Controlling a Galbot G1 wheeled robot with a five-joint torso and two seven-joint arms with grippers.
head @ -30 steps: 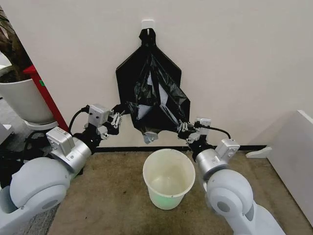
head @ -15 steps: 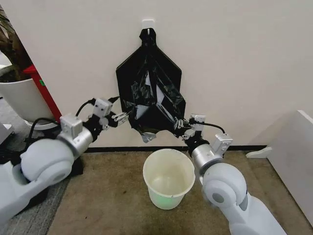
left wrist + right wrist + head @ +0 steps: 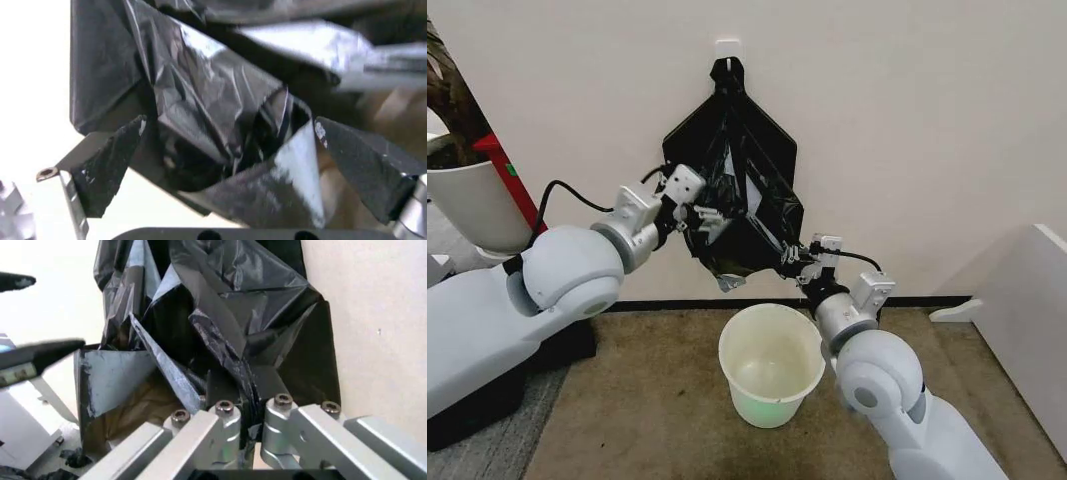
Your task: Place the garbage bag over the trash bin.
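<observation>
At nine o'clock in the head view, a large white plant pot [image 3: 467,205] stands at the frame edge with a red upright panel [image 3: 522,195] just beside it. Moving toward centre, the left arm reaches up from eight o'clock, and the left tool [image 3: 705,215] sits against the left half of the garbage bag [image 3: 752,160]. The left wrist view shows its two dark fingers [image 3: 110,167] spread apart, with a crumpled fold of the black plastic lying between them; neither finger is seen closing on it.

The garbage bag hangs flat against the cream wall from a white hook [image 3: 728,47] at twelve o'clock, its lower part crinkled and glossy.

At six o'clock below the bag, the trash bin [image 3: 772,365] stands upright on the brown carpet [image 3: 647,400], mouth open, apart from the bag.

Right of centre, the right arm rises from five o'clock, and the right tool [image 3: 789,257] meets the bag's lower right corner. The right wrist view shows its fingers drawn together, clamped on a pleat of the plastic.

At three o'clock, a white cabinet [image 3: 1027,320] stands near the wall.
</observation>
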